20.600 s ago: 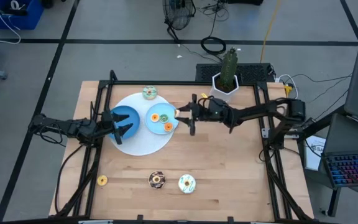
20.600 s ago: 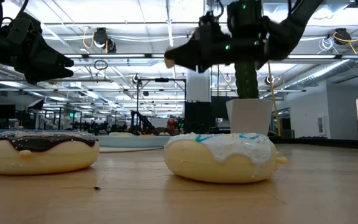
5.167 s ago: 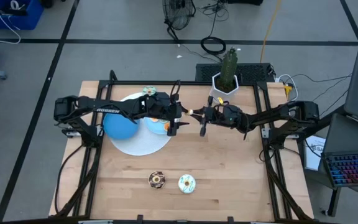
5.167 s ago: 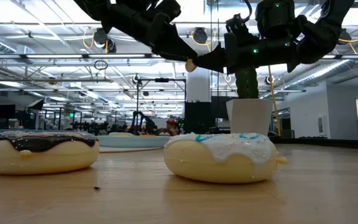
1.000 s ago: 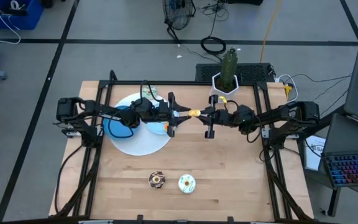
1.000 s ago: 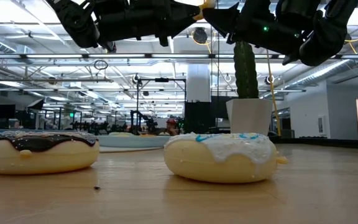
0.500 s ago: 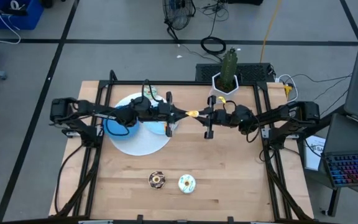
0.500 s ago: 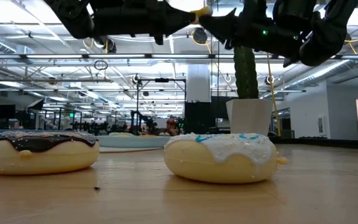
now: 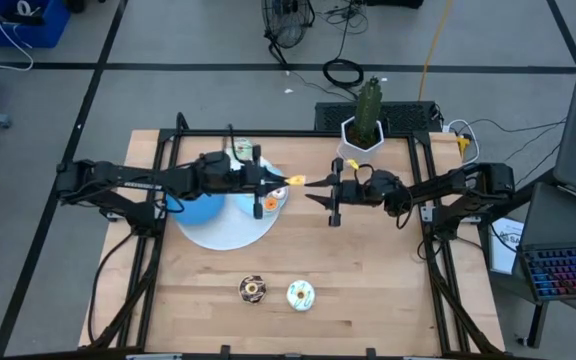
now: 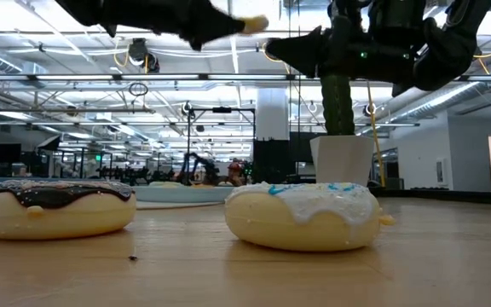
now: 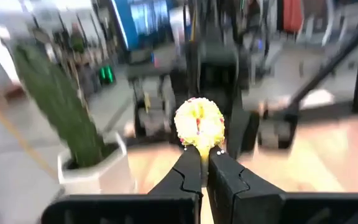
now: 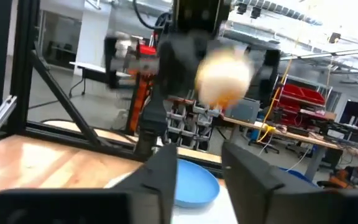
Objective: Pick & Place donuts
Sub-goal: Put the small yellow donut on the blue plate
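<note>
A small yellow donut [image 9: 296, 181] hangs in the air over the table's middle, with my left gripper [image 9: 285, 184] shut on it. My right gripper [image 9: 315, 192] stands open just to the donut's right and touches nothing; in its wrist view the donut [image 12: 224, 78] shows blurred beyond the open fingers. Two orange donuts [image 9: 267, 195] lie on a small light blue plate. A green donut [image 9: 240, 150] lies at the big white disc's far edge. A chocolate donut [image 9: 252, 289] and a white donut [image 9: 300, 294] rest flat near the table's front edge. My left gripper pinches the yellow donut's rim [image 11: 200, 144] between its two fingertips [image 11: 191, 167], only at their free ends. The fingers come level from the table's left. The donut stands out past the fingertips, its iced face toward the wrist, lifted clear of the table.
A blue bowl [image 9: 198, 207] sits on the big white disc [image 9: 223, 228] under my left arm. A potted cactus [image 9: 367, 125] stands at the far edge. Bare wood lies between the disc and the two near donuts.
My right gripper has opened and let go of the yellow donut, which both grippers held a second ago. My left gripper has drawn back toward the table's left, carrying the donut clear of the right fingers.
</note>
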You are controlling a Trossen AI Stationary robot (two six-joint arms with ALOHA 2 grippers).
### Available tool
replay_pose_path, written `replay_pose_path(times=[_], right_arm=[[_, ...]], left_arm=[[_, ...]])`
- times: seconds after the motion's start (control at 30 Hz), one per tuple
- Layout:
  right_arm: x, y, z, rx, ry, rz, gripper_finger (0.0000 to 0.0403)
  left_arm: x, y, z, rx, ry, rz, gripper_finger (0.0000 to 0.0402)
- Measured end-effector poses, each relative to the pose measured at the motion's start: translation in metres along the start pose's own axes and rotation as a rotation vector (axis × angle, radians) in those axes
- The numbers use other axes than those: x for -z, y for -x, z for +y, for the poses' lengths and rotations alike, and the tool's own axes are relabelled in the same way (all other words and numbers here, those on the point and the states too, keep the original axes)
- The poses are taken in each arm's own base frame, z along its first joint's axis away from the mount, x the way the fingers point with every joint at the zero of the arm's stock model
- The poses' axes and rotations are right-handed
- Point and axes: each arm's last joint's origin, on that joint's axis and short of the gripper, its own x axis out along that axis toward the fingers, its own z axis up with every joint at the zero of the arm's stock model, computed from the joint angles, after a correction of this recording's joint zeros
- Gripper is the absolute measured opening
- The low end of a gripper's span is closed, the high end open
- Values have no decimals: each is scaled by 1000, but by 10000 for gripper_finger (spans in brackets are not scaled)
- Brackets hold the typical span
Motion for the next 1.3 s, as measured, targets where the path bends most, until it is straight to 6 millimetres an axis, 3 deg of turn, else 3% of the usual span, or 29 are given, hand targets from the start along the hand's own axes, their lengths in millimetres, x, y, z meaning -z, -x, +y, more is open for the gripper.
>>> replay_pose_path(times=[0.17,0.3,0.53,0.73,0.97,1.13,1.3], right_arm=[[-4,7,-1,27,-18,2,190],[-15,33,-2,134,28,0,232],[-26,96,2,286,27,-68,248],[-24,134,9,305,-27,-171,239],[-32,143,7,359,-88,-228,234],[-17,141,9,345,-116,-68,234],[1,142,9,459,-153,134,226]], left_arm=[[10,2,-2,-20,17,117,8],[26,5,-4,-56,48,183,8],[58,22,-3,-125,104,215,8],[79,47,3,-187,185,206,8],[99,80,3,-256,282,212,8],[107,96,-1,-278,301,205,8],[112,105,-4,-292,306,201,8]])
